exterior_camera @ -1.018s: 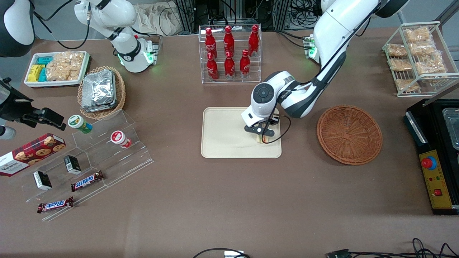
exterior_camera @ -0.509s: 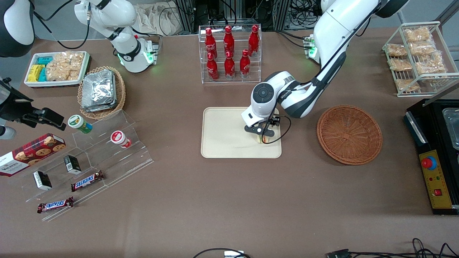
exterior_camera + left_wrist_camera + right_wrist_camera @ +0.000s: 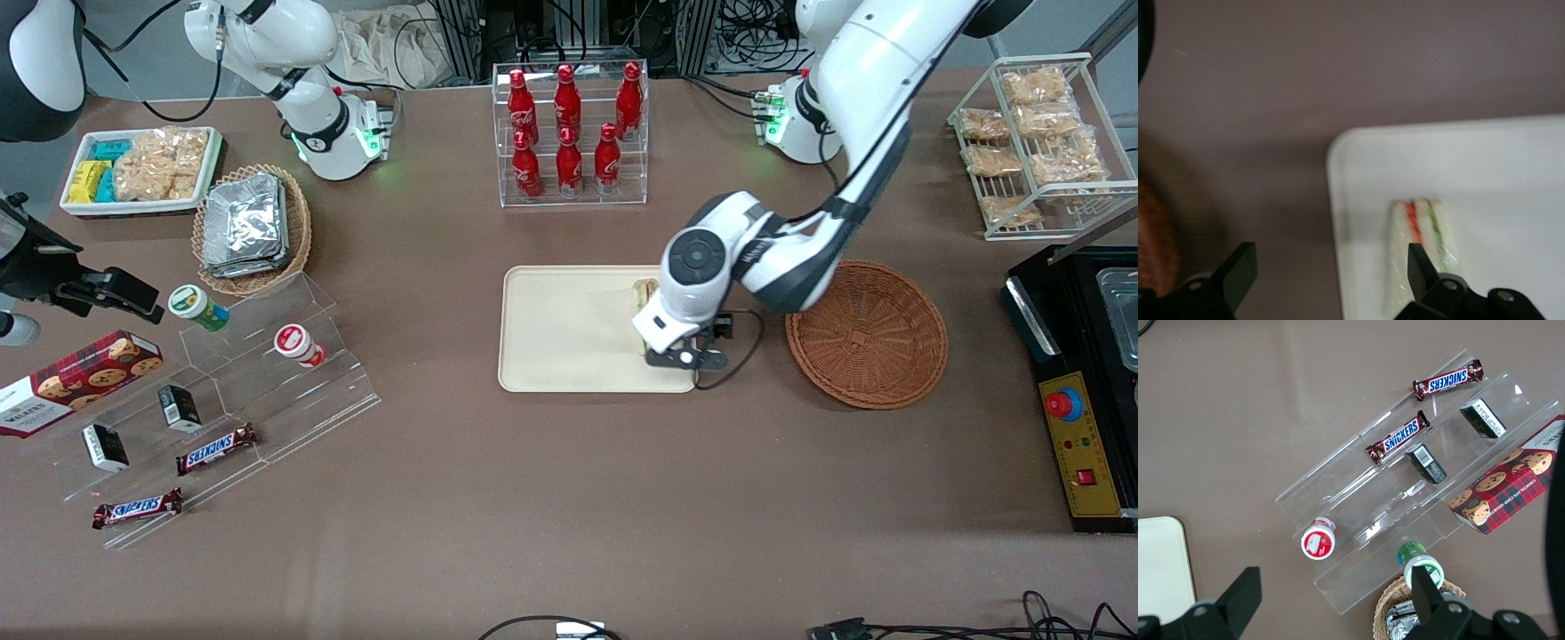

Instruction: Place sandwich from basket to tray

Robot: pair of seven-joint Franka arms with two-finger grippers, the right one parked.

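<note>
The sandwich point(image 3: 1421, 243), a clear-wrapped wedge with green and orange-red layers, stands on its edge on the cream tray point(image 3: 1511, 167) near the tray's rim. In the front view only a tip of the sandwich point(image 3: 643, 290) shows past my wrist, on the tray point(image 3: 551, 356) at its basket-side end. My gripper point(image 3: 685, 359) hangs open above the tray's edge, apart from the sandwich, with nothing between its fingers point(image 3: 1239, 270). One finger is over the table and the other over the sandwich's end. The reddish-brown basket point(image 3: 867, 333) stands beside the tray with nothing in it.
A clear rack of red bottles point(image 3: 569, 133) stands farther from the front camera than the tray. A tan basket of foil packs point(image 3: 252, 227) and a clear stepped shelf with snacks point(image 3: 267, 373) lie toward the parked arm's end. A wire rack point(image 3: 1036, 142) and a black machine point(image 3: 1085, 373) sit toward the working arm's end.
My gripper has let go of the sandwich and moved off it toward the basket, now passing over the tray's edge. The sandwich stays on the tray.
</note>
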